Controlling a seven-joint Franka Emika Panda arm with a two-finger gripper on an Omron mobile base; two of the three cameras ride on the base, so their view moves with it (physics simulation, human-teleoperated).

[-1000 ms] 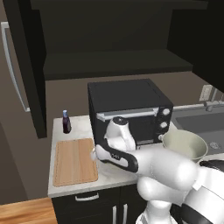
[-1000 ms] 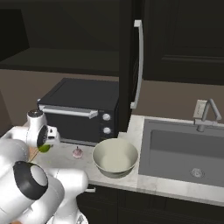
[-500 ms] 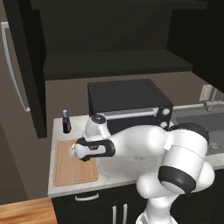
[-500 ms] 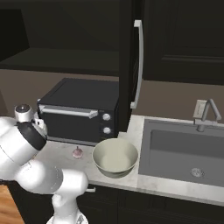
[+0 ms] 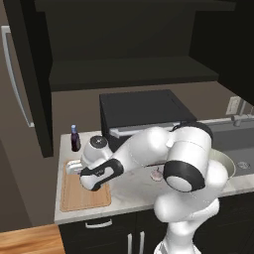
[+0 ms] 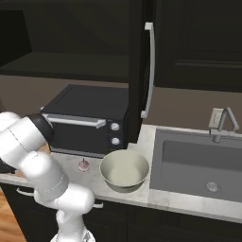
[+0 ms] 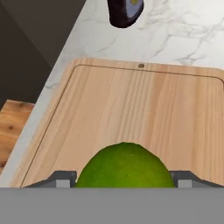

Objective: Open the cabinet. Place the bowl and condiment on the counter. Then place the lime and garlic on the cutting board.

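Marble counter [image 5: 130, 194] carries the cutting board [image 7: 131, 113], over which the pincer [image 7: 124, 178] pinches the lime [image 7: 125, 166].

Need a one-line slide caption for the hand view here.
Claw carrying the lime above the cutting board, condiment standing on the counter beyond.

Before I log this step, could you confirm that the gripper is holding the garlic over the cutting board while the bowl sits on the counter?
Not quite: the gripper holds the lime, not the garlic, as the hand view shows. The garlic is on the counter. The rest stands: cutting board below, bowl on the counter.
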